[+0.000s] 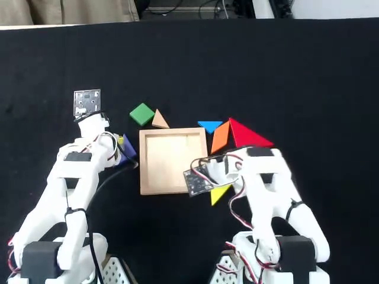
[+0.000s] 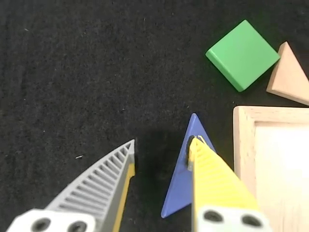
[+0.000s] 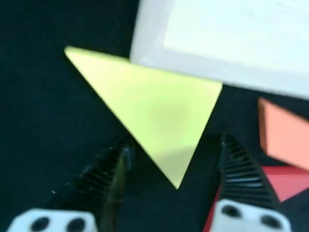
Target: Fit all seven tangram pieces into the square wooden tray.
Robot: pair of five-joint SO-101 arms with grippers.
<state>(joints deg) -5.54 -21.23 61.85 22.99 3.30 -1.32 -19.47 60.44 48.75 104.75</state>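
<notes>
Yellow triangle (image 3: 159,111) has one corner between the right gripper's (image 3: 176,147) parted jaws. Blue triangle (image 2: 179,186) is partly hidden by one of the left gripper's (image 2: 163,145) spread jaws. Wooden tray (image 2: 244,145) sits just past both and holds no piece, so all seven are left. Green square (image 2: 243,54) and tan triangle (image 2: 289,75) lie ahead of the left jaws, orange piece (image 3: 285,133) and red piece (image 3: 285,181) beside the right jaws. Black cloth (image 2: 72,72) outside likely gives sliding room.

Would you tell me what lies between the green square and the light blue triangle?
In the high view, the tan triangle, beside the green square; then bare cloth to the light blue triangle.
</notes>
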